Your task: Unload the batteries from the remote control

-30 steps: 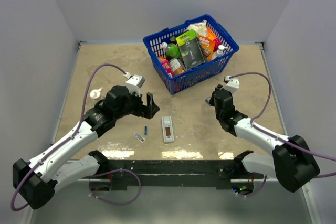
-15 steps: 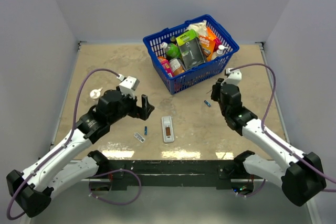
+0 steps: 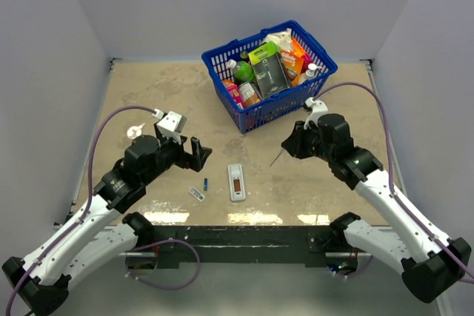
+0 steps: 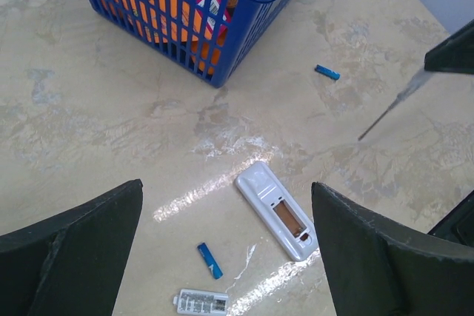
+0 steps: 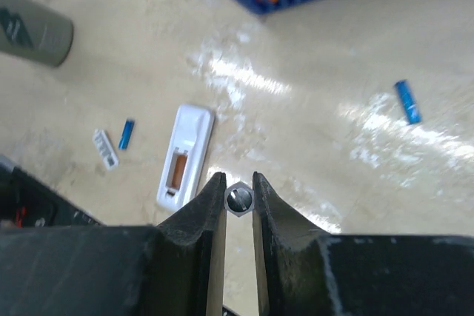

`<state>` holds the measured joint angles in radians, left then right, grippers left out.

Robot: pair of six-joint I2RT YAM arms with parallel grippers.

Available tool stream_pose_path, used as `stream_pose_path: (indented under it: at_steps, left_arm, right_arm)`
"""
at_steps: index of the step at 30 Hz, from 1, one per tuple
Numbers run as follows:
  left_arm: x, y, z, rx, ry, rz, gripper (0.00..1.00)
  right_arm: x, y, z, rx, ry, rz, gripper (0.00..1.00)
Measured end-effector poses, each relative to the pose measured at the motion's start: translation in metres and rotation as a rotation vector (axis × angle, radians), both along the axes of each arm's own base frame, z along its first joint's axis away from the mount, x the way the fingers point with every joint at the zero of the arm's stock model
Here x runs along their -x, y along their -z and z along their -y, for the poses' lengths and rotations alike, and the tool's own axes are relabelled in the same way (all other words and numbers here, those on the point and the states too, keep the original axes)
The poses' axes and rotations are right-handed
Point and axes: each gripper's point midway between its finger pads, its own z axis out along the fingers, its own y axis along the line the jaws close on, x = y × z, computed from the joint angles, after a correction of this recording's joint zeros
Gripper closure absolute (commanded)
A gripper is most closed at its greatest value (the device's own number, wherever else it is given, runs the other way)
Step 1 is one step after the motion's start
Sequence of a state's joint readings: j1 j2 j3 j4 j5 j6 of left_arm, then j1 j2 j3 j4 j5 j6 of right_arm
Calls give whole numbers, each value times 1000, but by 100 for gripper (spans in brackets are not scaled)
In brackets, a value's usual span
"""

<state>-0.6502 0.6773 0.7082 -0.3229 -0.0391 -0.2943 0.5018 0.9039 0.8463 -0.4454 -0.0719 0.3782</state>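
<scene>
The white remote control (image 3: 236, 181) lies on the table with its brown recess up and no cells in it; it also shows in the left wrist view (image 4: 278, 211) and the right wrist view (image 5: 185, 157). One blue battery (image 3: 205, 182) (image 4: 209, 260) (image 5: 127, 134) lies left of it. A second blue battery (image 4: 326, 72) (image 5: 406, 101) lies near the basket. My left gripper (image 3: 196, 152) (image 4: 226, 257) is open and empty, above and left of the remote. My right gripper (image 3: 290, 143) (image 5: 238, 179) is shut on a thin hex-handled tool (image 5: 239, 199), whose shaft (image 3: 275, 159) (image 4: 389, 109) points toward the remote.
A white battery cover (image 3: 196, 193) (image 4: 201, 302) (image 5: 105, 148) lies beside the left blue battery. A blue basket (image 3: 255, 115) (image 4: 244, 5) full of groceries stands at the back middle. A small white round thing (image 3: 133, 132) lies at the far left.
My left gripper has drawn back to the left, away from the remote. My right arm has swung round; its gripper now points left with the thin tool showing and covers the right-hand battery in the top view.
</scene>
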Motion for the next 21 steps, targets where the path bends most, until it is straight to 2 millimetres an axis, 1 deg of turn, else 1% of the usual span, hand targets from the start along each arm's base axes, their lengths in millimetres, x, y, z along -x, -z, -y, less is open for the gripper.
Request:
stream_pose_path:
  at_steps: [3, 7, 12, 13, 16, 18, 21]
  left_arm:
    - [-1, 1, 0, -4, -3, -3, 0]
    - [-1, 1, -1, -5, -9, -2, 0]
    - [-2, 2, -2, -8, -16, -1, 0]
    - [-2, 2, -2, -7, -17, 0, 0]
    - [-2, 1, -3, -6, -19, 2, 0]
    - [-2, 0, -3, -5, -21, 5, 0]
    - [-2, 0, -4, -5, -24, 6, 0]
  right_arm:
    - [14, 25, -14, -11, -82, -127, 100]
    - [27, 59, -25, -10, -149, -271, 100]
    - [34, 89, -37, -19, -187, -422, 96]
    - [35, 98, -40, -18, -195, -463, 93]
    - [38, 124, -44, -5, -191, -561, 91]
    - [38, 134, -44, -11, -172, -591, 87]
    - [33, 139, -46, -28, -139, -591, 84]
